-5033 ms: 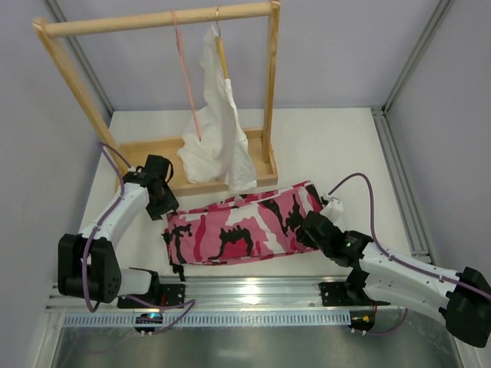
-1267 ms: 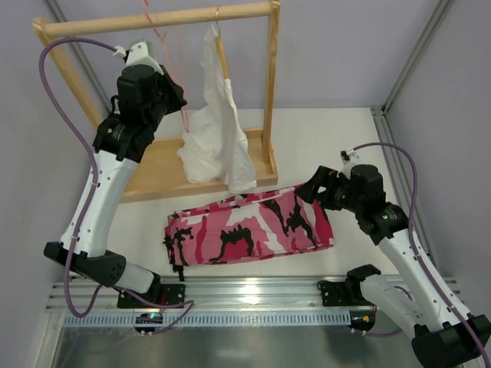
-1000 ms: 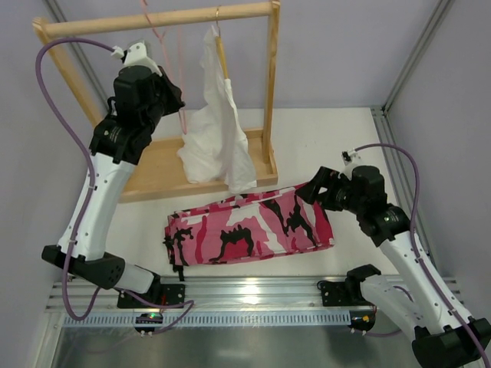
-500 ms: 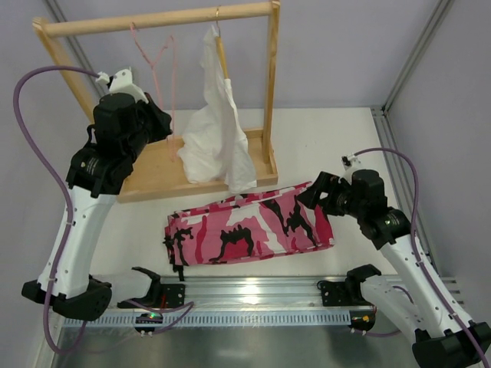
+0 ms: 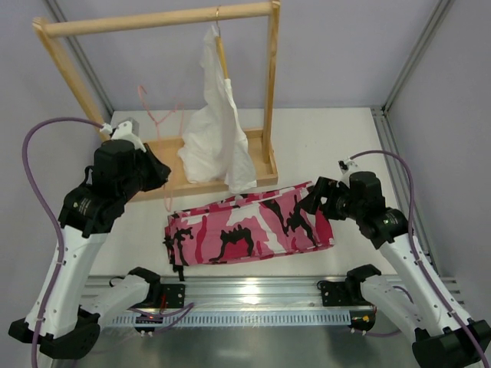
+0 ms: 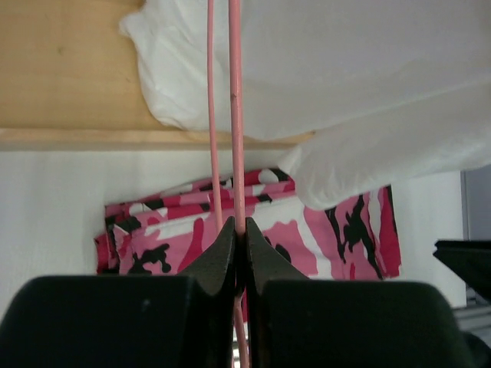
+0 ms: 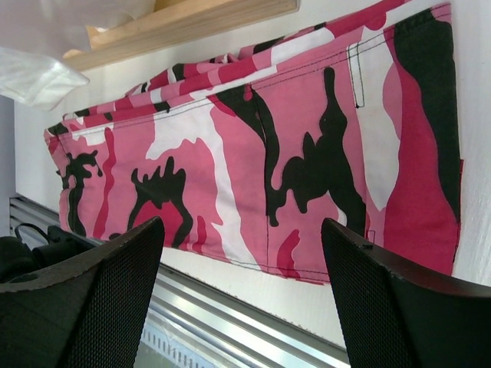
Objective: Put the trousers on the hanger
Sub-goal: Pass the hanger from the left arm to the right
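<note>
On bench point(image 5: 322, 146) middle, just ahead of front metal rail point(image 5: 253, 287): spotted trousers point(image 5: 249, 226) lying flat, folded into a long band running left to right, pink, white and black camo. Touching no end effector as far as can be told. Behind trousers, noted wooden rack point(image 5: 161, 19) on a flat wooden base point(image 5: 153, 157), with white garment point(image 5: 219, 123) hanging from a tan wooden hanger point(image 5: 221, 50) on the top rail, hem drooping over base edge near trousers' back edge. Pinching hanger point(image 6: 235, 107) with left end effector point(image 6: 238, 230), fingers pressed together on one thin pink wire, second wire running just beside it on the left. Holding hanger clear of rack rail, down at rack's left front, hook up and tilted left in top view, wire reaching down toward trousers' left end. From left wrist view, seen wires crossing over trousers, base and white garment. Hovering right end effector point(image 7: 239, 230) above trousers' right end, fingers spread wide, gripping nothing; cannot tell whether fingertips touch cloth.
</note>
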